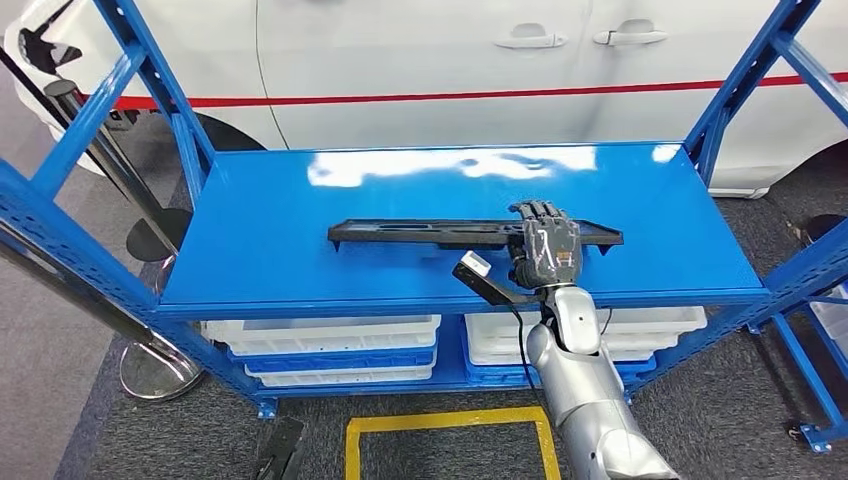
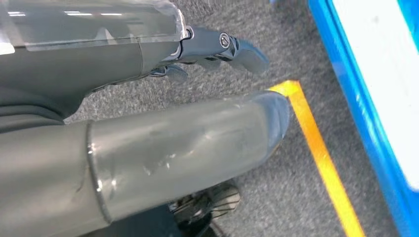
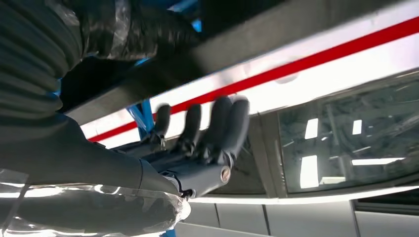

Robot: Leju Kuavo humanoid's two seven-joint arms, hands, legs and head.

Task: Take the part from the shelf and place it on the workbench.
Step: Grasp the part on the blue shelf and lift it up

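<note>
Black part (image 1: 440, 233) at frame centre, not yet off blue shelf (image 1: 300, 200). Right hand (image 1: 546, 248) over its right end, grip unclear; left hand (image 2: 148, 113) low, holding nothing. Lift and carry to bench left.

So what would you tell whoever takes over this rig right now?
Left hand: hangs low over the grey floor beside the yellow line, holding nothing, fingers apart.
Right hand: lies over the long black part, towards its right end; the fingers are over its edge, but whether they grip it is unclear.
The part lies flat on the blue shelf, crosswise.
Done: reaching the part; grip unclear.
Left: lift it off the shelf, carry it to the workbench and set it down.
</note>
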